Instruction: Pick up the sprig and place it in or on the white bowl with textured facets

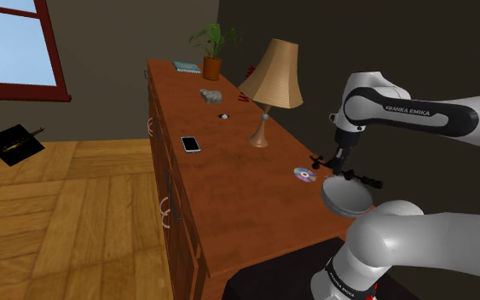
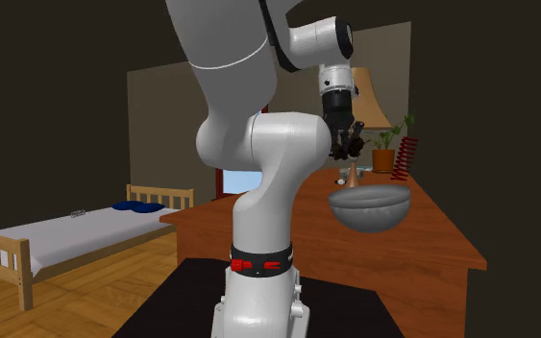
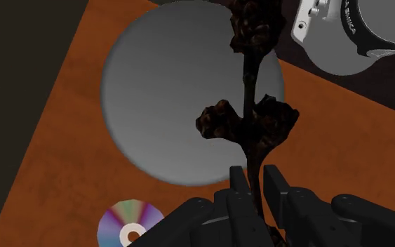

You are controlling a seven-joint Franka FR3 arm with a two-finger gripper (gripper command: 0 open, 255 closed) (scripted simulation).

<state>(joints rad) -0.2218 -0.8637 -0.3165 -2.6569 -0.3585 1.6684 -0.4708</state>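
In mid-air, a dark, knobbly sprig (image 3: 248,112) hangs by its stem, pinched between the black fingers of the gripper (image 3: 253,177), which are drawn in narrow around it. Directly beneath lies the bowl (image 3: 157,98), rendered plain grey, and the sprig's length runs across one side of the hollow, with its far tip reaching past the rim. The bowl stands near the end of a wooden sideboard (image 1: 229,192), just beside a shiny disc (image 3: 128,223), with a table lamp (image 1: 274,81) farther along the top. Release now looks risky, since a long sprig could tip over the rim. Better to bring its clustered middle over the bowl's centre, lower it close to the hollow, then part the fingers and rise straight up.
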